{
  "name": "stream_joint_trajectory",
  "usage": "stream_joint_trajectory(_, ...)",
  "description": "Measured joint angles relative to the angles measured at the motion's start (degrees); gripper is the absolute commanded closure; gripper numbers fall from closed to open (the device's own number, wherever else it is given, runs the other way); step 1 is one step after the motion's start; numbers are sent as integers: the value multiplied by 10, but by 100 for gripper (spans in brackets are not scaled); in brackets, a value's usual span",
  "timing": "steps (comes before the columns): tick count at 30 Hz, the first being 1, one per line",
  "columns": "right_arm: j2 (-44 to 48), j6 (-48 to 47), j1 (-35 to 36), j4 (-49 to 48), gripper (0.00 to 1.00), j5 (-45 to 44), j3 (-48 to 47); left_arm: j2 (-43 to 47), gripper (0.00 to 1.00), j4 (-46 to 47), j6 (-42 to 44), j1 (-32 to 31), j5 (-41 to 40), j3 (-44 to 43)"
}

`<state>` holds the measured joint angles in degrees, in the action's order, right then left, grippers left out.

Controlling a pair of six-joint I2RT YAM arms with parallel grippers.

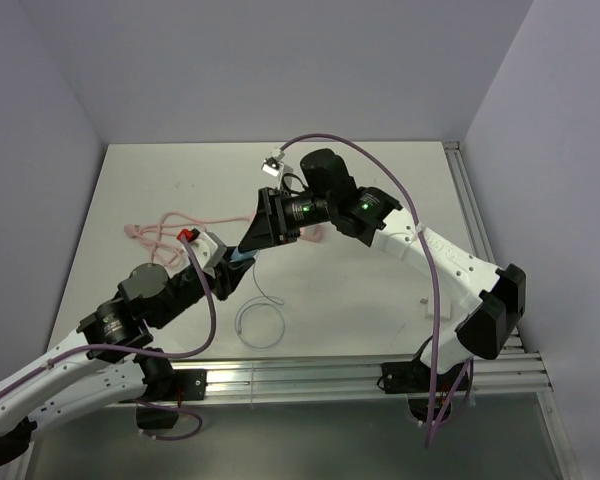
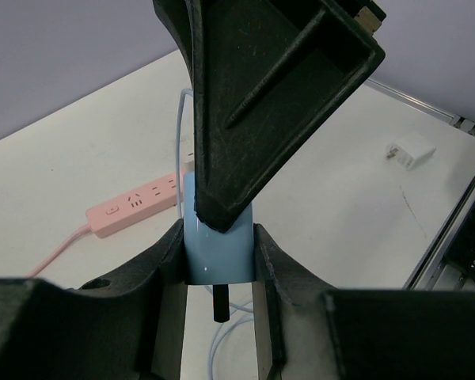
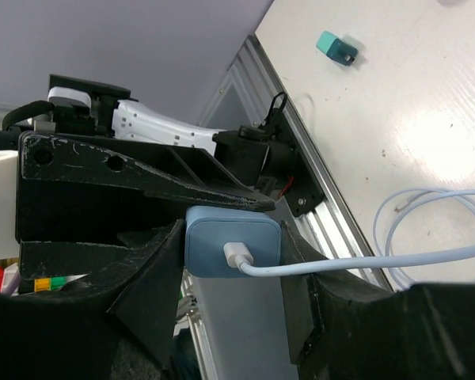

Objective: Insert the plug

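Note:
The light-blue plug (image 2: 218, 252) is held above the table between both grippers. My left gripper (image 2: 218, 265) is shut on its sides, and a black prong (image 2: 219, 301) sticks out below. My right gripper (image 3: 232, 273) is shut on the same plug (image 3: 222, 229), whose white connector (image 3: 239, 255) leads into the pale cable (image 3: 364, 261). In the top view the two grippers meet, left (image 1: 232, 266) and right (image 1: 254, 240), with the plug (image 1: 242, 257) between them. The cable loop (image 1: 260, 322) lies on the table.
The pink power strip (image 2: 138, 207) lies on the table beyond the plug, and its pink cord (image 1: 165, 228) trails left. A white adapter (image 2: 412, 152) sits at the right, toward the front edge of the table. A small teal object (image 3: 336, 47) lies near the aluminium rail (image 1: 380, 370).

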<state>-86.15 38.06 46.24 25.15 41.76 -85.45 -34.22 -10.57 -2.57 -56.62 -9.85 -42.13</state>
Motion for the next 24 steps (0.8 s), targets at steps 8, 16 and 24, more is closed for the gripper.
stream_joint_trajectory(8, 9, -3, 0, -7, 100, 0, 10, 3, 100, -1, 1, -1, 4, 0)
stream_joint_trajectory(16, 24, -26, 0, -21, 100, 12, 30, 4, 100, -3, 2, -5, 15, 0)
stream_joint_trajectory(24, 23, -111, -1, 36, 59, 85, -3, 29, 100, -4, 16, -9, 68, 0)
